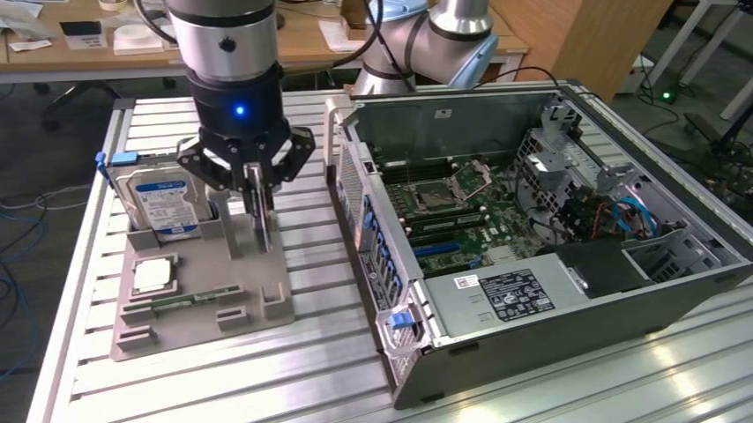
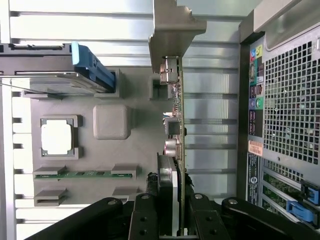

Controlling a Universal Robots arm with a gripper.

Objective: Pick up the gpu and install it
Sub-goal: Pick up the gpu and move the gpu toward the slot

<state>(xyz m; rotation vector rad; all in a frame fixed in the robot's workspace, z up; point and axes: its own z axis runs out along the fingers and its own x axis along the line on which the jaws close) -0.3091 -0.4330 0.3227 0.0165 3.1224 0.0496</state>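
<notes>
**Operator:** Where is the gpu (image 2: pixel 176 107)?

**Spotter:** It hangs in your pincer, clear above the grey moulded holder (image 2: pixel 140 107), along the holder's edge that faces the computer case (image 1: pixel 530 344). Its long axis runs level, parallel to that edge. The folded sheet-metal bracket (image 2: pixel 172 30) points toward the holder's end where the hard drive (image 1: pixel 165 198) stands.

**Operator:** And the pincer?

**Spotter:** Your pincer (image 2: pixel 172 200) is narrow, its black fingers (image 2: pixel 145 215) clamped on the card's upper edge at the end away from the bracket. You see the card edge-on: a thin greenish-brown board with silver connector cans on the side turned from the case. The holder lies on the ribbed aluminium surface (image 1: pixel 317 361).
</notes>
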